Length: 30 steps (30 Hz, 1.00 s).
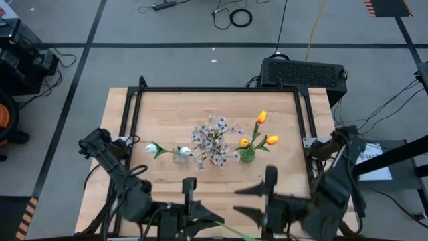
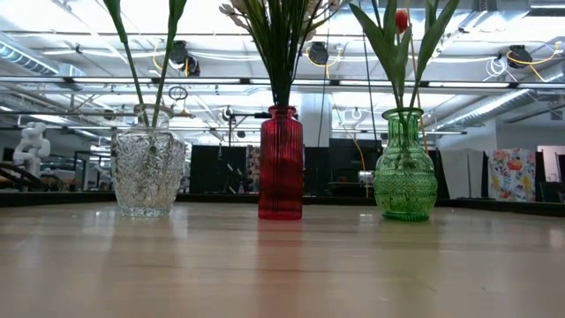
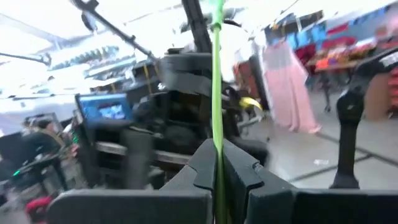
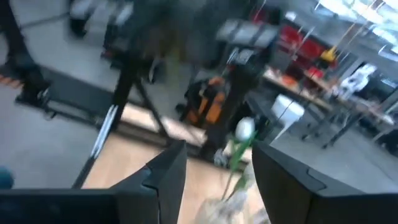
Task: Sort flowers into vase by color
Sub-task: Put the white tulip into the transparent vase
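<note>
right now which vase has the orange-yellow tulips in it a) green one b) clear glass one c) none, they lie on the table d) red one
a, in the high view the orange-yellow tulips rise from the green vase on the right of the row, while the red vase holds the pale blossom sprays.

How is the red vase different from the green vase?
The red vase is a slim, straight cylinder, while the green vase has a round belly and a narrower neck. The red vase stands in the middle of the row, the green vase at one end. The red vase holds pale blossom sprays, the green vase orange tulips. Both are ribbed glass, upright on the table.
</note>
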Motion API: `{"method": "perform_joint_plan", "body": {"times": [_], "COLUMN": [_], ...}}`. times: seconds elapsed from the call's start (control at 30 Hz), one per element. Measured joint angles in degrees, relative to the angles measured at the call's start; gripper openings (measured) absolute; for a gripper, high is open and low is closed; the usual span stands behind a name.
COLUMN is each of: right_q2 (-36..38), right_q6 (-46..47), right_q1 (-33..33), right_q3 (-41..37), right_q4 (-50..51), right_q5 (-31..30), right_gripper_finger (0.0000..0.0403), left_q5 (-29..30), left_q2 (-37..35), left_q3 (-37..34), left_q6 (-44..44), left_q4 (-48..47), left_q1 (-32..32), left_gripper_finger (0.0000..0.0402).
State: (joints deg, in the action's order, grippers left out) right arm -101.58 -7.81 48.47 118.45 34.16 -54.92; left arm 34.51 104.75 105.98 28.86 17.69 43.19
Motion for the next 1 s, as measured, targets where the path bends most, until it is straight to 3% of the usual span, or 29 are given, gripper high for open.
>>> {"method": "perform_joint_plan", "body": {"times": [0.23, 0.4, 0.67, 1.0], "right_q2": [4.11, 3.68, 2.91, 2.98], "right_q6": [-8.12, -10.79, -14.29, -14.14], "right_q1": [-2.99, -3.10, -3.12, -3.12], "right_q3": [0.13, 0.09, 0.09, 0.09], "right_q4": [-7.84, -10.81, -17.63, -17.74], "right_q5": [18.20, 24.50, 25.29, 24.89], "right_gripper_finger": [0.0176, 0.0176, 0.0138, 0.0017], "left_q5": [-4.51, -4.78, -7.89, -7.96], "left_q2": [0.07, 0.09, 0.11, 0.11], "left_q3": [-6.39, -12.32, -16.19, -18.78], "left_q6": [-0.02, 0.19, -2.85, -2.95], "left_q4": [8.73, 20.55, 24.45, 28.00], "left_q1": [-1.77, -2.92, -5.06, -6.07], "left_gripper_finger": [0.0006, 0.0006, 0.0005, 0.0007]}}
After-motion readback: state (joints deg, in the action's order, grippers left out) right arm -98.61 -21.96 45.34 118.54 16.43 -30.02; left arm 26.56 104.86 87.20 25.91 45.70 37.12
